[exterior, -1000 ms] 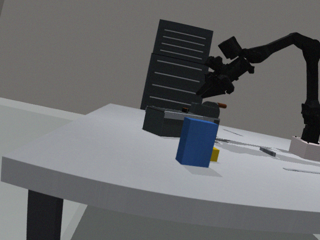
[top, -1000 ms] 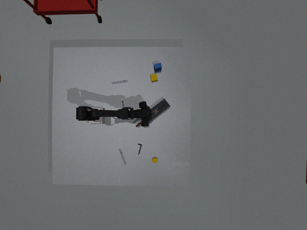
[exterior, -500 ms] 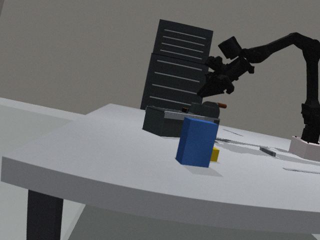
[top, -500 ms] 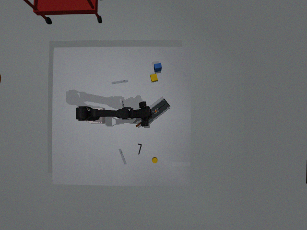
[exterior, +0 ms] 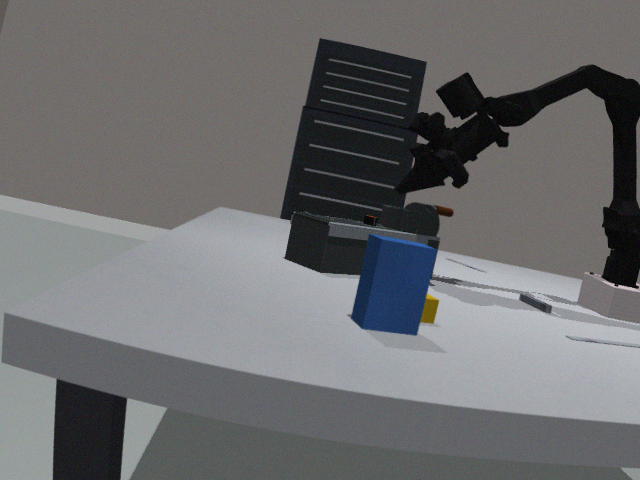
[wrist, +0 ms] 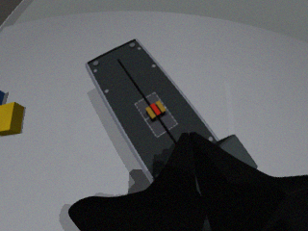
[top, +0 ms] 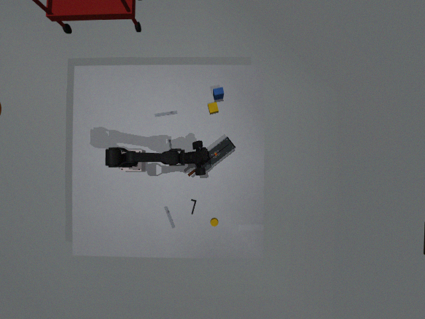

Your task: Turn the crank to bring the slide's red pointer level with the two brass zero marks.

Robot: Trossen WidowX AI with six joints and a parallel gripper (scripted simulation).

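Observation:
The machine, a long dark box [top: 224,153] [exterior: 309,243] [wrist: 122,103], has a slot along its top. In the wrist view the red pointer [wrist: 155,109] sits between the two brass marks, one [wrist: 150,114] on its left and one [wrist: 161,106] on its right, and looks about level with them. The crank's grey disc [exterior: 430,221] is at the machine's near-arm end, with an orange handle [top: 190,173] [exterior: 444,211]. My gripper [exterior: 399,190] [wrist: 188,138] is shut, fingertips together and empty, above the machine's top, apart from the handle. The handle is hidden in the wrist view.
A tall blue block [top: 218,94] [exterior: 393,284] and a yellow cube [top: 213,107] [exterior: 429,310] [wrist: 11,118] stand beside the machine. A black hex key [top: 194,207], a yellow disc [top: 214,222] and two thin grey bars [top: 165,113] [top: 169,216] lie on the table.

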